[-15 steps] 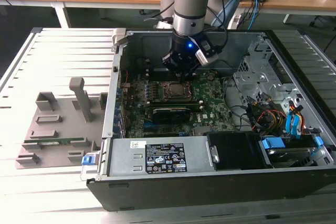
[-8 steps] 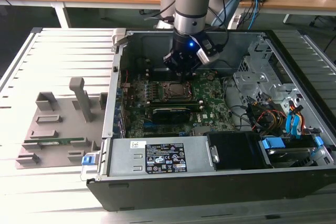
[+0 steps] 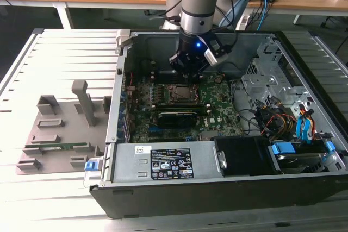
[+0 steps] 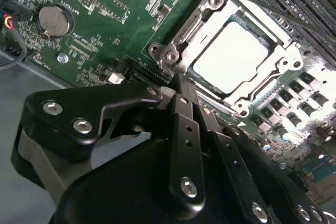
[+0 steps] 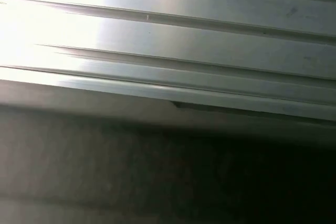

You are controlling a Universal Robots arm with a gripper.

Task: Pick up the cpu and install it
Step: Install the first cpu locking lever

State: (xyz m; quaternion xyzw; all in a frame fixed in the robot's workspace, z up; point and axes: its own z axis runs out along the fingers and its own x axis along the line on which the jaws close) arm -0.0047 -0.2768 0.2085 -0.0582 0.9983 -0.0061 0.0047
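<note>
Starting at the exterior view's left, you have the grey fixture tray (image 3: 57, 137) lying on the slatted metal table (image 3: 65, 58), with its upright posts and a long narrow green memory stick (image 3: 64, 146) resting in one of its slots. The tray sits just beside the open computer case (image 3: 228, 188), well apart from the arm.

Moving toward the middle, the green motherboard (image 3: 217, 110) lies flat inside the case, and your gripper (image 3: 187, 76) hangs directly over the socket frame (image 3: 179, 94) (a small blue light glows on the wrist above it). In the second wrist view the cpu (image 4: 230, 59) is already seated inside the socket frame (image 4: 286, 66), its dull silvery top plate facing up and bright with glare, the metal rim around it on all sides. The gripper (image 4: 181, 85) in that view has its black fingers (image 4: 184, 129) drawn close together, holding nothing, the tips just beside the frame's near corner and apart from the chip. A round coin battery (image 4: 54, 20) sits on the board off to one side.

At the exterior view's right, the drive bay with blue latches (image 3: 283, 148) and bundled cables (image 3: 272, 120) fills the case's end.

The first wrist view gives you the ribbed metal surface (image 5: 168, 40).
</note>
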